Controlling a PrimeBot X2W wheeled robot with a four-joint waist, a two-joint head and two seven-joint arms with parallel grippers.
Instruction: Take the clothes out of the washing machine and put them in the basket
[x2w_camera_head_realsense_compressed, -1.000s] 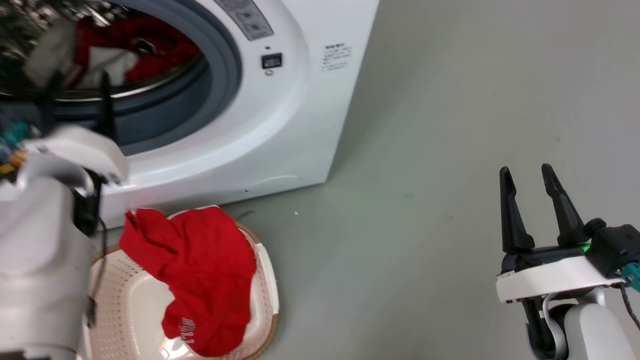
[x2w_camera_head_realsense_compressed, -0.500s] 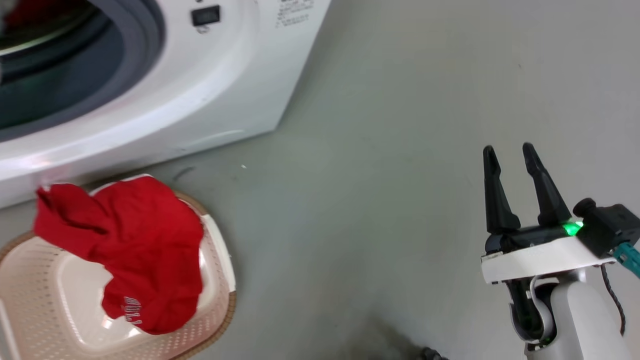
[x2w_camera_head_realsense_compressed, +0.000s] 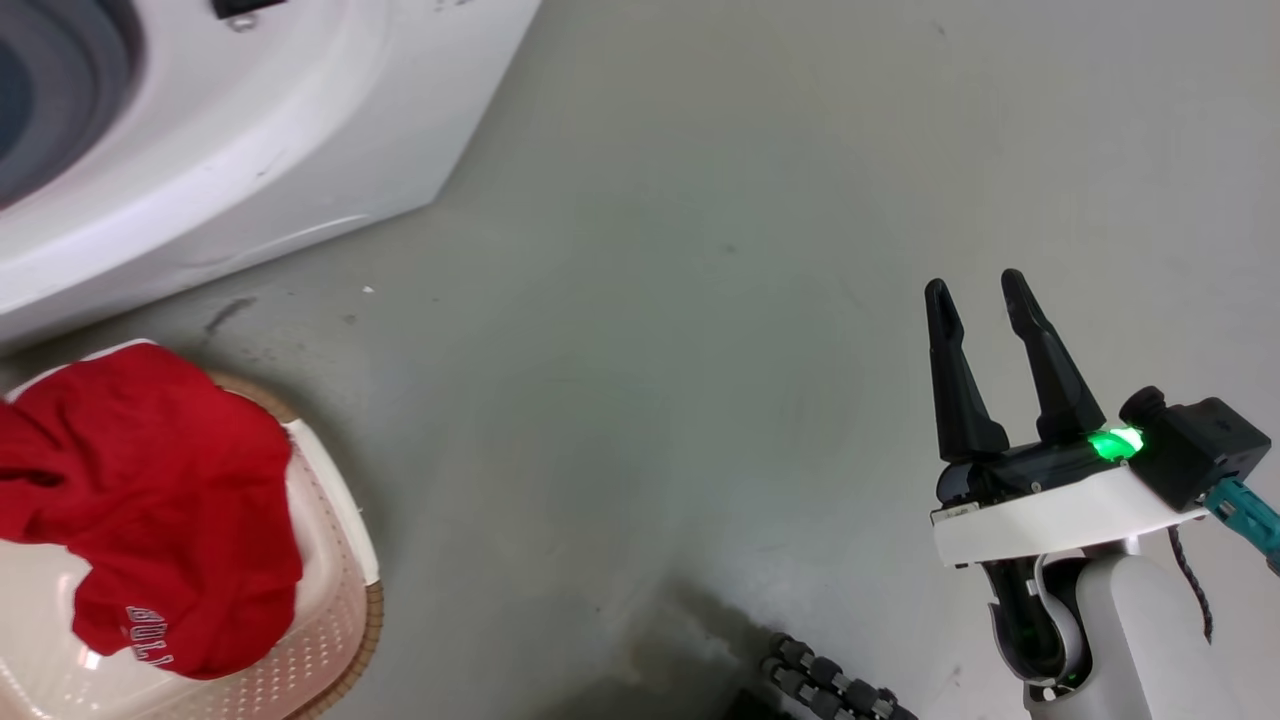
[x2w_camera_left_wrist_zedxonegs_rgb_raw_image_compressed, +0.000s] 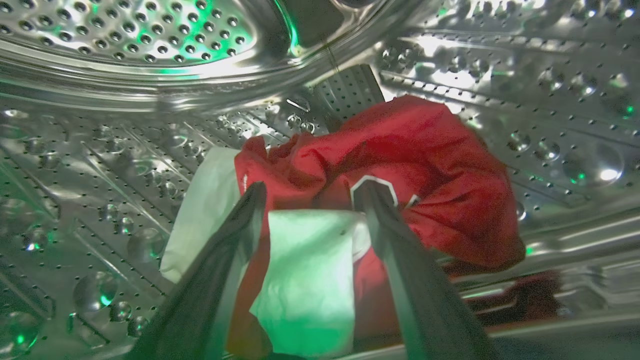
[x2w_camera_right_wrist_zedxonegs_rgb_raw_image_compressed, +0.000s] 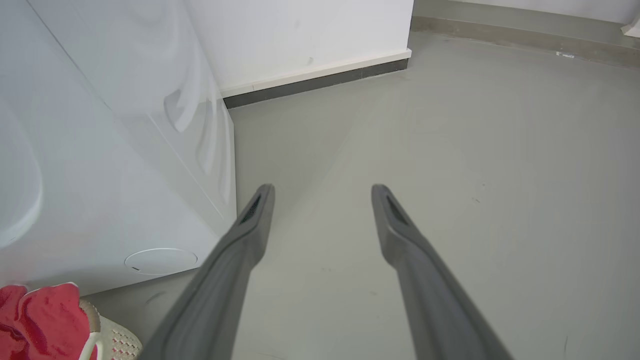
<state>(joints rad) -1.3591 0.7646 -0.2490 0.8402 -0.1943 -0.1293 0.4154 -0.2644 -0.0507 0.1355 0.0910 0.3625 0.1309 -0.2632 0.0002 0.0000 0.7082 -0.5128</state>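
A red garment with white lettering (x2w_camera_head_realsense_compressed: 150, 510) is draped over the rim of the cream basket (x2w_camera_head_realsense_compressed: 335, 590) at the lower left of the head view. The white washing machine (x2w_camera_head_realsense_compressed: 250, 150) fills that view's top left. Inside its steel drum (x2w_camera_left_wrist_zedxonegs_rgb_raw_image_compressed: 125, 45), a crumpled red and white garment (x2w_camera_left_wrist_zedxonegs_rgb_raw_image_compressed: 400, 170) lies in front of my left gripper (x2w_camera_left_wrist_zedxonegs_rgb_raw_image_compressed: 312, 192), which is open with its fingers spread on either side of the white panel. My right gripper (x2w_camera_head_realsense_compressed: 975, 290) hangs open over bare floor at the right, holding nothing. The right wrist view shows the same red garment (x2w_camera_right_wrist_zedxonegs_rgb_raw_image_compressed: 45, 320) and the basket's edge (x2w_camera_right_wrist_zedxonegs_rgb_raw_image_compressed: 117, 345).
Grey floor (x2w_camera_head_realsense_compressed: 700, 300) spreads right of the machine. A white wall with a dark skirting (x2w_camera_right_wrist_zedxonegs_rgb_raw_image_compressed: 315, 82) runs behind the machine's side panel (x2w_camera_right_wrist_zedxonegs_rgb_raw_image_compressed: 125, 150). A black ribbed cable (x2w_camera_head_realsense_compressed: 830, 685) lies at the bottom of the head view.
The head camera has swung right, so the machine and basket have slid toward the left edge and the left arm has left that view. The right gripper stays open.
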